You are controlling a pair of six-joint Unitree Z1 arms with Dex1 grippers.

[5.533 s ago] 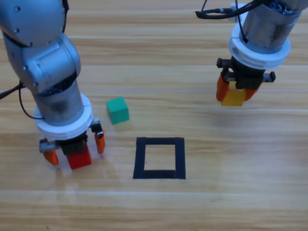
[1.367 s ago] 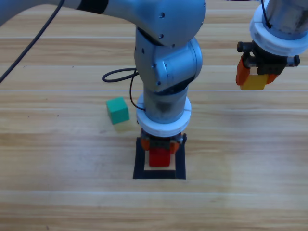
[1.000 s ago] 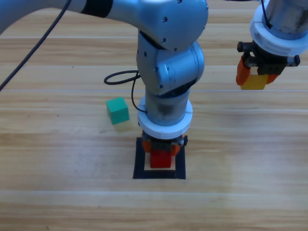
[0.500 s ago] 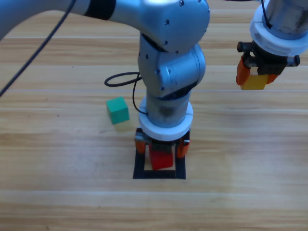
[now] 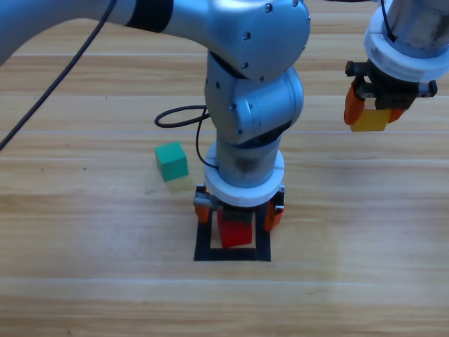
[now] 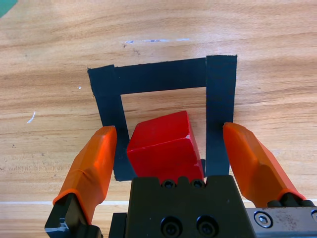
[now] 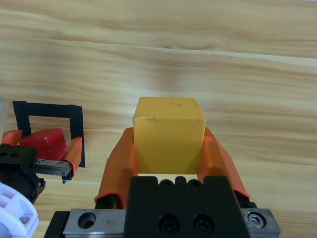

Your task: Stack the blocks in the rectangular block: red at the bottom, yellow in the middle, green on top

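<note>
While the left gripper [image 5: 238,212] is hanging low over the rectangular block [image 5: 261,243], its jaws are standing spread apart, one on each side of the red cube [image 5: 235,233] and clear of its faces. In the left wrist view that gripper [image 6: 171,148] is straddling the red cube [image 6: 163,147], which is sitting inside the tape outline [image 6: 156,76], turned a little against the tape's edges and close to the near strip. The orange fingers [image 6: 94,163] are lying over the side strips of tape, with tape showing between each one and the cube.

At about 10 o'clock from the outline, well apart from it, the green cube [image 5: 171,161] is resting alone on the table [image 5: 84,281].

Farther off, at about 1 o'clock from the outline, the right gripper [image 5: 373,116] is hovering above the wood with the yellow cube [image 5: 370,120] pinched between its jaws. In the right wrist view the same gripper [image 7: 169,148] is pressing both jaws flat against the sides of the yellow cube [image 7: 169,130], and the red cube [image 7: 49,140] is showing at 9 o'clock, inside the outline
</note>
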